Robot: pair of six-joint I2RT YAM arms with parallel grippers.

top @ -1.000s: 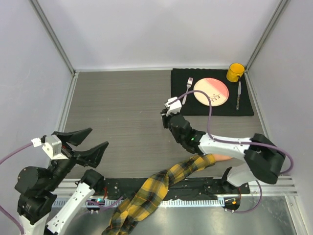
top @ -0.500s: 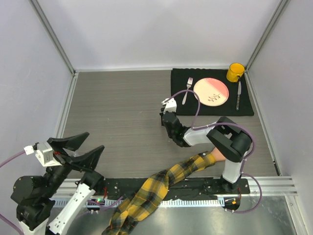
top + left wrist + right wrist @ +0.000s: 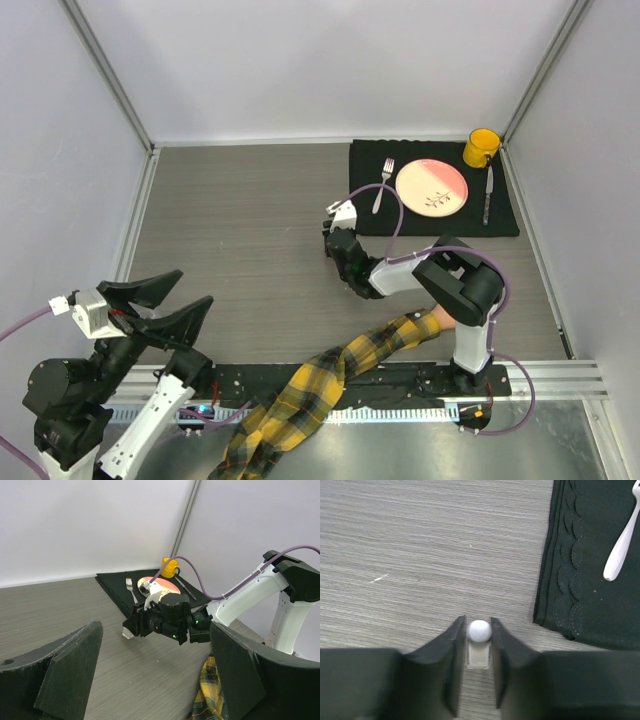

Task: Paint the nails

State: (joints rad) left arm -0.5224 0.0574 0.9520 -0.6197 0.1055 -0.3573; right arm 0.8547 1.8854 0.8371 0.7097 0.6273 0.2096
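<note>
**Right gripper clamped a small clear bottle well apart from the nails.**

From above, the peach mannequin hand lay at the near edge of the table. The right arm partly covered it and hid its nails, and its plaid sleeve trailed leftward. The left gripper hung apart, jaws spread wide. The left wrist view showed the bottle pinched low at the tabletop, near a black placemat. The right wrist view showed 2 fingers pressed either side of the bottle's white cap.
</note>
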